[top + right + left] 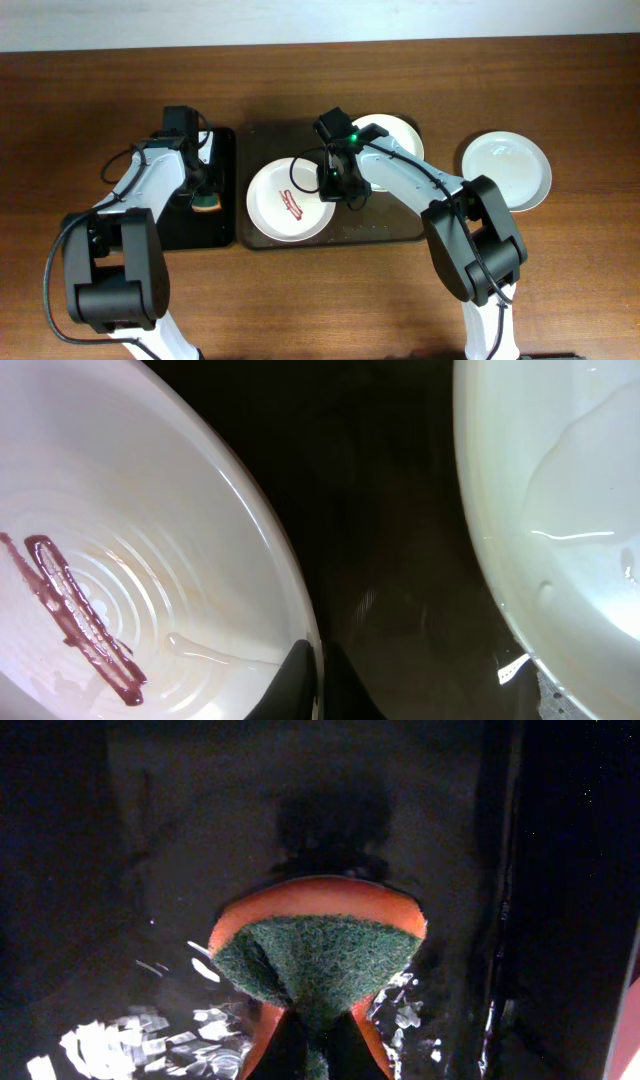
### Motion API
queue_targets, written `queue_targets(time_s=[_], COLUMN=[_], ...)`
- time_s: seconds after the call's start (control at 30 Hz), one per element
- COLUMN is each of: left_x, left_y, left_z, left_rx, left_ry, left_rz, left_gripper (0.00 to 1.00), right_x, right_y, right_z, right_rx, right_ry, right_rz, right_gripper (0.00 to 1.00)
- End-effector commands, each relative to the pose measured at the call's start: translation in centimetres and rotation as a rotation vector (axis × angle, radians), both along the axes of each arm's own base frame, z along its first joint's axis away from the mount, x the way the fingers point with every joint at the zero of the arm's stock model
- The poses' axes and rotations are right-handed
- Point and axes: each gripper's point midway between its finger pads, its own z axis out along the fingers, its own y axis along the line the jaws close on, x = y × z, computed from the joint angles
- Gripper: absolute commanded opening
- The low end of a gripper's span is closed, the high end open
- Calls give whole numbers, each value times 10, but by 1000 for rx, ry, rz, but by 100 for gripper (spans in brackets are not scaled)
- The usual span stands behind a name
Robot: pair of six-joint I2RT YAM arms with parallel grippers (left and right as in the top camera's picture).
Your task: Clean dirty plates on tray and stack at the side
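Wooden table [90,100], dark brown, grain running left to right. Pale wall strip [320,20] behind its far edge. Small black tray [222,225] sits left of the table's middle, long side running far to near, set back from the far edge. Tray floor [200,820] dark and glossy, with wet-looking glints [110,1045] toward its near-left part and a raised rim along the right edge. Sponge [207,201] is on the black tray near its right edge, past the midpoint toward the near-right corner. Sponge [320,945]: orange body, green scouring face, pinched into a fold, orange edge arching over the top.
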Motion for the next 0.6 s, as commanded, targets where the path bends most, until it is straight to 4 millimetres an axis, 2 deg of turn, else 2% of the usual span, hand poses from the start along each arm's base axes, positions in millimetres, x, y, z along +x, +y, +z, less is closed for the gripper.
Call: queue_targets(time_s=[0.0,0.07,0.17,0.3,0.47,0.57], left_x=[-3,-2,12,20,21,30], left_y=[3,3,3,3,3,3], left_z=[7,20,65,108,124,138], left_rx=[4,3,6,8,9,10], left_ry=[-1,-8,-98,-210,-261,-327], left_rz=[2,2,2,2,3,3], left_gripper=[0,0,0,0,0,0], right_x=[-4,-4,-3,-4,-4,-4], right_y=[-5,-5,-5,-5,-5,-5], right_z=[-6,-6,-6,-6,-6,-7], right_rx=[-35,-35,-36,-35,-36,-37], right_ry=[12,12,12,12,12,15], right_rz=[0,0,0,0,0,0], right_gripper=[5,5,5,5,5,5])
